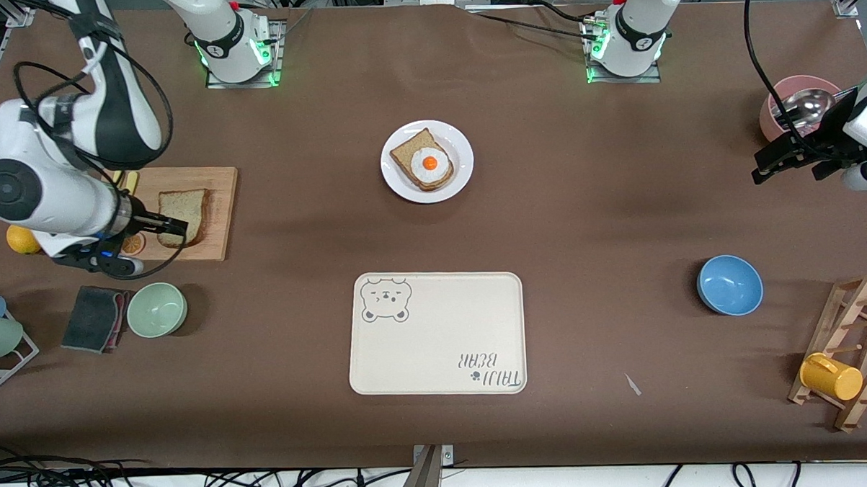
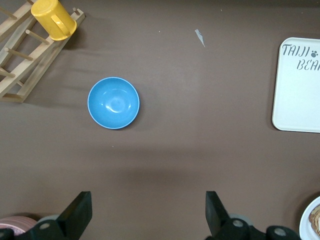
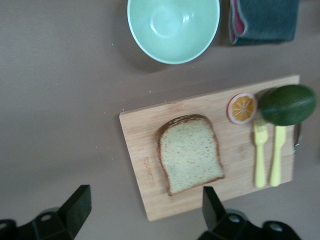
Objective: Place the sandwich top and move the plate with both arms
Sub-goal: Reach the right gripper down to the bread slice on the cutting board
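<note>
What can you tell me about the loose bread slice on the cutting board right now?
The sandwich top is one slice of speckled tan bread with a darker brown crust and a rounded top. It lies flat and whole on the wooden cutting board, apart from the orange slice, yellow fork and yellow knife that share the board. Nothing touches it but the board. The right gripper hangs above it, jaws open and not yet on it.

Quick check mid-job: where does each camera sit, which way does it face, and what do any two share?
Front: high across the table, facing both arms' bases; plate central.
Left wrist: looks down past open left gripper at blue bowl.
Right wrist: looks down past open right gripper at sandwich top on board.
Front and left wrist share the blue bowl.
</note>
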You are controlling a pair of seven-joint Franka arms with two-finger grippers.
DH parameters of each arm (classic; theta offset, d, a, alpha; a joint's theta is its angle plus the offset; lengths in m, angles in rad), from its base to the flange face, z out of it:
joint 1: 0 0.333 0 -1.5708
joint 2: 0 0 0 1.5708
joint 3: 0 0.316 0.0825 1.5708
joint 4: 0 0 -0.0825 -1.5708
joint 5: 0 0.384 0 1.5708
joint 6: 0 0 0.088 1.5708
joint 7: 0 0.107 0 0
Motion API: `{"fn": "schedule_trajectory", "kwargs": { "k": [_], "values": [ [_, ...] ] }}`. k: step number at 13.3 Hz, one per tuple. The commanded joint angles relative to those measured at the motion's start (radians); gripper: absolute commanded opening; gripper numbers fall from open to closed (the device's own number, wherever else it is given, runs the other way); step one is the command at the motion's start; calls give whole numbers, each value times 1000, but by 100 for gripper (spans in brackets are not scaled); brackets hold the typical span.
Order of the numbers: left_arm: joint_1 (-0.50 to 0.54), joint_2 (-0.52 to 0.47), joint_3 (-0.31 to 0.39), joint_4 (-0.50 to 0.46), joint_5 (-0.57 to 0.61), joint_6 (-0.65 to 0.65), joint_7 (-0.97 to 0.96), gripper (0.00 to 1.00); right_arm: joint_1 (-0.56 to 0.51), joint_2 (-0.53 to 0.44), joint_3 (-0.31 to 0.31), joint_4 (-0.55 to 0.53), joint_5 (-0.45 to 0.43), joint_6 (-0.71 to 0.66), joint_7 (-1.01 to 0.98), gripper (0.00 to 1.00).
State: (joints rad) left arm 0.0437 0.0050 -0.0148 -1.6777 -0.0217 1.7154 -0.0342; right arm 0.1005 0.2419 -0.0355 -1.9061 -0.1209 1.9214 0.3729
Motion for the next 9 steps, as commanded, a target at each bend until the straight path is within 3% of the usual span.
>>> {"fn": "schedule_trajectory", "kwargs": {
  "k": [1, 5, 9],
  "values": [
    [-2, 10, -4, 35, -6, -23, -10, 100, 21, -24, 2, -123, -52, 85, 101, 77],
    [-2, 12, -8, 35, -4, -33, -12, 100, 39, 74, 0, -143, -126, 157, 190, 53],
    [-2, 7, -13, 36, -4, -80, -12, 100, 41, 109, -4, -177, -183, 197, 205, 46]
  ]
}}
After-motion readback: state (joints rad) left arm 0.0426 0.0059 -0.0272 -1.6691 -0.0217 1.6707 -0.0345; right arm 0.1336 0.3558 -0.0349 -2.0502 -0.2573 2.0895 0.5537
